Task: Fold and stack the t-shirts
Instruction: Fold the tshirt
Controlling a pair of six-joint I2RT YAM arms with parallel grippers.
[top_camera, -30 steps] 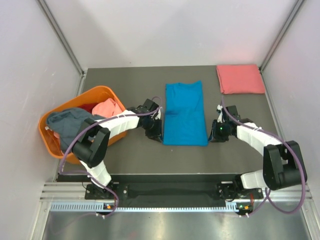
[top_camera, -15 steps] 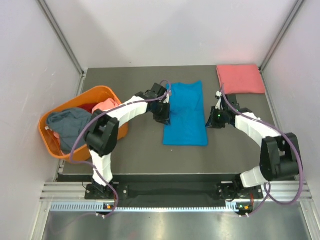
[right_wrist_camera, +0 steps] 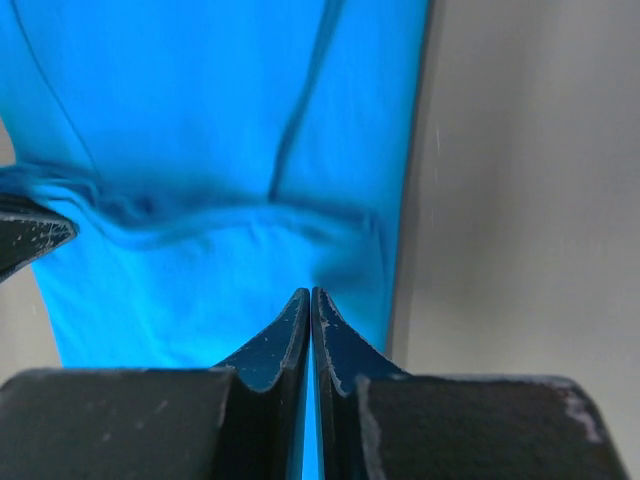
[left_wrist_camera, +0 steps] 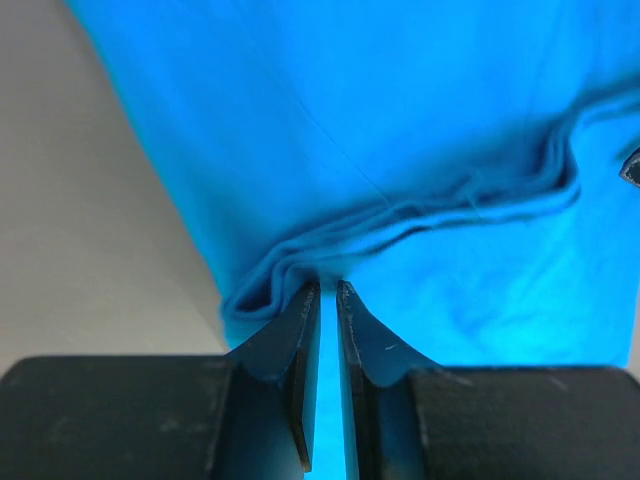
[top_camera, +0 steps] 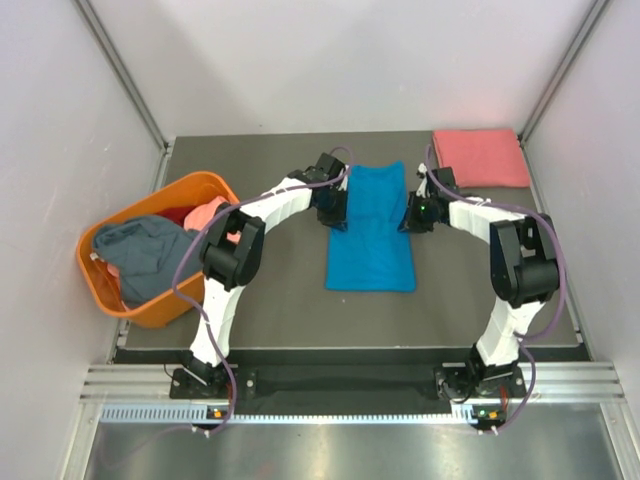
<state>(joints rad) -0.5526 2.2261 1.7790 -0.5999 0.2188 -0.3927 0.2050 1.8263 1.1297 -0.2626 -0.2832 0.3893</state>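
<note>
The left claw (left_wrist_camera: 322, 290) is nearly pressed together, pinching a rucked fold at the side edge of the blue t-shirt (left_wrist_camera: 400, 120), with cloth showing in the thin slit between its jaws. The right claw (right_wrist_camera: 310, 295) has its jaws pressed tight on the opposite side edge, where wrinkles gather at its tips, so it seems to nip a thin layer there. The shirt spans the gap between the two claws as a long narrow strip on the table (top_camera: 270, 300). Its long axis runs crosswise to the line joining them, about half its length trailing back from the claws toward the arm bases. The claws are near the middle of the strip: next, both claws should let go and move back toward the arm bases, leaving the shirt flat. Beyond the right claw lies a folded pink t-shirt (top_camera: 480, 157), and off the left claw's outer side stands the orange basket (top_camera: 190, 185)
</note>
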